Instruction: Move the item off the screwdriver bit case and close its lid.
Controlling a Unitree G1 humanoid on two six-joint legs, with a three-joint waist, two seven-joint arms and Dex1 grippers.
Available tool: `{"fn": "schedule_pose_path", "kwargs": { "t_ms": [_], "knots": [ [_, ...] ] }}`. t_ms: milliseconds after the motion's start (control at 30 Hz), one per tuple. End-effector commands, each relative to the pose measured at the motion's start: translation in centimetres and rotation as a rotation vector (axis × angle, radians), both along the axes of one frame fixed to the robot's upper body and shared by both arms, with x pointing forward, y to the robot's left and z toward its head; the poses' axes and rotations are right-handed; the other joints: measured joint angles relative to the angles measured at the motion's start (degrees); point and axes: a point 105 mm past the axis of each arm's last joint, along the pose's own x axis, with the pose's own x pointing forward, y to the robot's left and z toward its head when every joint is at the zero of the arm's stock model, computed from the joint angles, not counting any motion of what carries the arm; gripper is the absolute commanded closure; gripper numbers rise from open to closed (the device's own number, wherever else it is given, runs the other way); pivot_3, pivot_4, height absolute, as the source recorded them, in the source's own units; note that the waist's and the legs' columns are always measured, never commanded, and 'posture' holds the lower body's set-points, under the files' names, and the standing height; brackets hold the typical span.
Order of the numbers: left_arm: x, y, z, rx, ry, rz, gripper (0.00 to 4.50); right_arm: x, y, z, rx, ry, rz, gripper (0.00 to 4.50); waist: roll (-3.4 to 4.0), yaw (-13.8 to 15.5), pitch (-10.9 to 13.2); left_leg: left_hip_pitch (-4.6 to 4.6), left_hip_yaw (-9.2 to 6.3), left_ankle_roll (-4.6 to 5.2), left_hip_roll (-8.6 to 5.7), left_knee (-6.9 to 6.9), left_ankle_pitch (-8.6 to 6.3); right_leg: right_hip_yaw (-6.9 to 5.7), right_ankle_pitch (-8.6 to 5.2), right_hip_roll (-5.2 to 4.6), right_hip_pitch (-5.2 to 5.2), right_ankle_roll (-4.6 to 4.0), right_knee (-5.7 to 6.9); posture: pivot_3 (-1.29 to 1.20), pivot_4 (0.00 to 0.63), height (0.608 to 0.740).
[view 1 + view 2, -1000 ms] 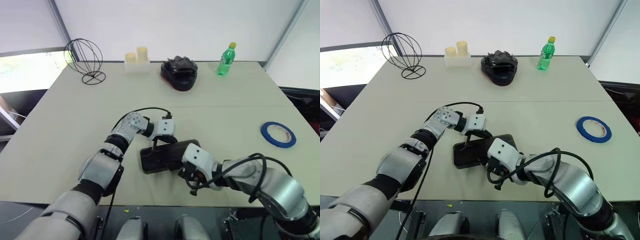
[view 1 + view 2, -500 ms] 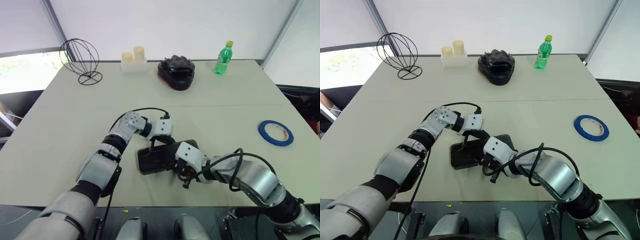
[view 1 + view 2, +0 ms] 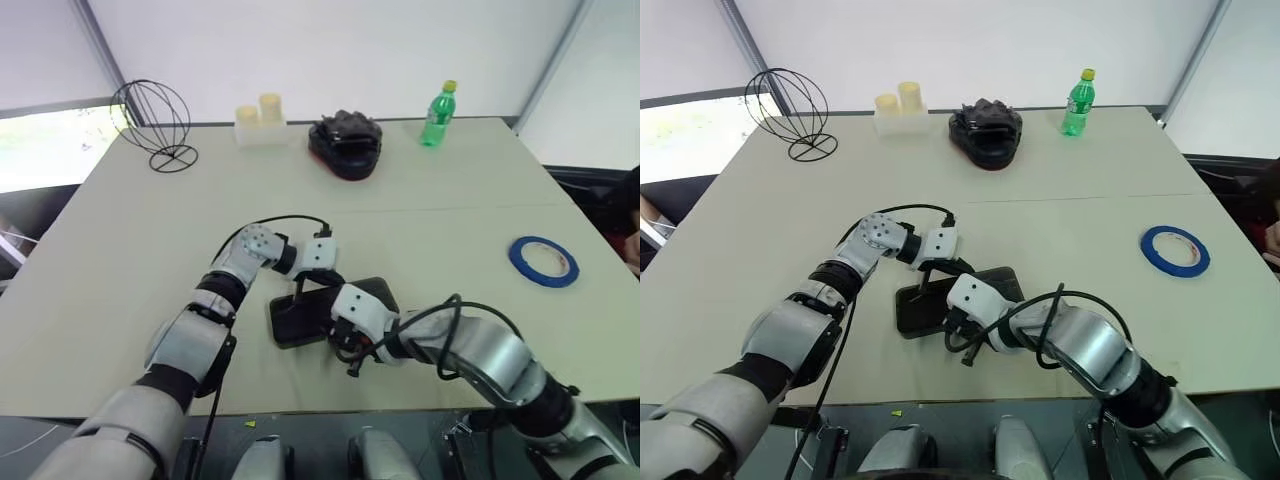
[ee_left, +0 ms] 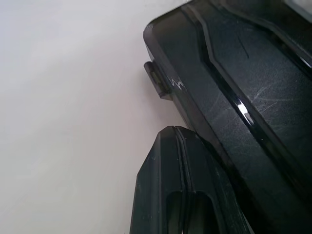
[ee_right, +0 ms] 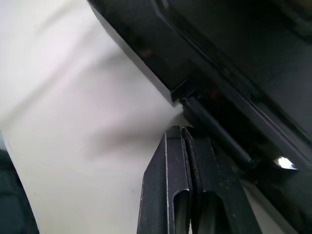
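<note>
The screwdriver bit case (image 3: 318, 312) lies flat near the table's front edge, dark and rectangular. Its lid (image 4: 253, 87) is down over the tray, the small latch tab (image 4: 157, 80) sticking out at the rim. Whether it is latched I cannot tell. My left gripper (image 3: 303, 291) is shut, its tips resting against the case's far edge by the tab. My right gripper (image 3: 343, 338) is shut too, its tips (image 5: 183, 132) at the case's near edge beside a corner. The item, a blue ring of tape (image 3: 543, 261), lies alone on the table far to the right, apart from the case.
Along the back of the table (image 3: 120, 260) stand a black wire sphere (image 3: 150, 120), two pale cylinders on a white block (image 3: 258, 120), a bulky black object with a red base (image 3: 345, 147) and a green bottle (image 3: 434, 102). The table's front edge runs just below the case.
The whole picture has shifted with the camera. My right forearm has swung in a little; both grippers stay shut at the case, which has not moved.
</note>
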Motion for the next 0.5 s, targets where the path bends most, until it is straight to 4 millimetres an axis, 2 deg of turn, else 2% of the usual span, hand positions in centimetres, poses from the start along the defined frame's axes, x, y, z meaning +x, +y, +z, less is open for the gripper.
{"fn": "schedule_pose_path", "kwargs": {
  "t_ms": [33,100,167,233,300,367,433,500],
  "knots": [
    [2.0,1.7,0.5,-0.121,0.077,0.213,4.50,-2.1,-1.5,3.5,0.087,-0.030,0.033,4.43,-0.10,0.79,0.06,-0.07,-0.02,0.00,-0.03,-0.02,0.00,-0.02,-0.01,-0.04,-0.03,0.01,-0.02,0.00,0.150,0.740],
    [3.4,2.8,2.8,-0.227,0.101,0.305,4.50,-3.5,-2.5,4.7,0.135,0.001,0.030,4.43,-0.44,1.15,0.33,-0.33,-0.05,-0.01,-0.05,0.00,0.00,-0.03,-0.01,-0.04,-0.19,0.02,-0.08,0.00,0.150,0.740],
    [4.6,4.9,5.1,-0.333,0.134,0.388,4.50,-4.3,-3.5,6.2,0.198,-0.008,0.025,4.43,-0.77,0.52,0.69,-1.01,-0.09,-0.15,-0.04,0.13,0.08,-0.01,0.01,0.04,-0.90,0.02,0.11,0.00,0.150,0.740],
    [5.1,7.0,6.5,-0.401,0.155,0.439,4.50,-4.6,-4.0,7.6,0.280,-0.030,0.017,4.43,-0.77,0.29,0.95,-1.32,-0.09,-0.59,-0.05,0.14,0.33,-0.02,0.01,0.03,-1.26,0.02,0.25,0.00,0.150,0.740],
    [5.3,9.4,7.8,-0.485,0.211,0.502,4.50,-3.8,-5.2,8.7,0.367,-0.064,-0.054,4.43,-0.84,0.34,1.02,-1.56,-0.09,-0.65,-0.05,0.13,0.37,-0.04,0.02,0.04,-1.52,0.01,0.32,0.00,0.150,0.740],
    [5.0,11.4,8.1,-0.529,0.250,0.549,4.50,-2.6,-7.0,9.2,0.411,-0.110,-0.163,4.43,-0.82,0.32,1.06,-1.73,-0.09,-0.68,-0.05,0.11,0.39,-0.06,0.02,0.02,-1.69,0.01,0.33,0.00,0.150,0.740],
    [3.8,13.5,7.4,-0.523,0.276,0.595,4.50,-1.0,-9.6,8.7,0.387,-0.160,-0.310,4.43,-0.79,0.17,1.06,-1.77,-0.08,-0.73,-0.07,0.10,0.41,-0.03,0.02,-0.02,-1.73,0.02,0.33,0.00,0.150,0.740],
    [2.2,14.9,6.8,-0.507,0.297,0.638,4.50,-0.2,-11.4,8.1,0.378,-0.185,-0.396,4.43,-0.77,0.18,1.07,-1.76,-0.07,-0.77,-0.08,0.06,0.44,0.06,0.02,-0.06,-1.74,0.02,0.32,0.00,0.150,0.740]
  ]
}}
